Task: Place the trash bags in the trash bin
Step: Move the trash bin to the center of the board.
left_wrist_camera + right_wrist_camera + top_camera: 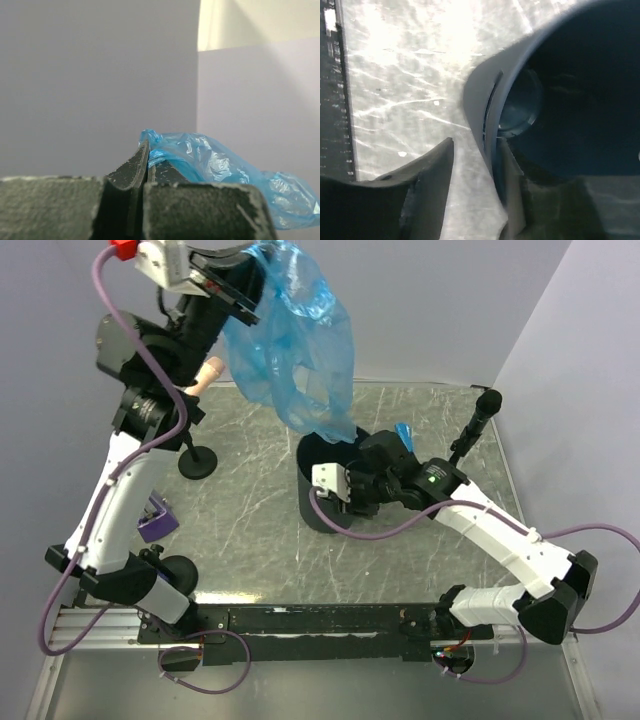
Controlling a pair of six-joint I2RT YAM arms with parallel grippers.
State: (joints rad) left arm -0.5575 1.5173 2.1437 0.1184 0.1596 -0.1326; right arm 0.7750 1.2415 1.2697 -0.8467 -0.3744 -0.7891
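Blue film trash bag [295,350] hangs from the raised left gripper [240,295] above the dark trash bin [305,505].
The left gripper's jaws are pressed together on the bag's top edge, high over the table [250,530]. The sheet drapes down and to the right of the gripper, and its lower end reaches the far side of the bin's mouth. The right gripper [475,145] has its jaws apart, straddling the bin's near wall, one finger inside and one outside.

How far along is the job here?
Nothing looks finished. In hand: the left gripper, raised high, pinches the blue trash bag, its lower end hanging over the trash bin; the right gripper straddles the rim, open. Left: lower and release the bag.
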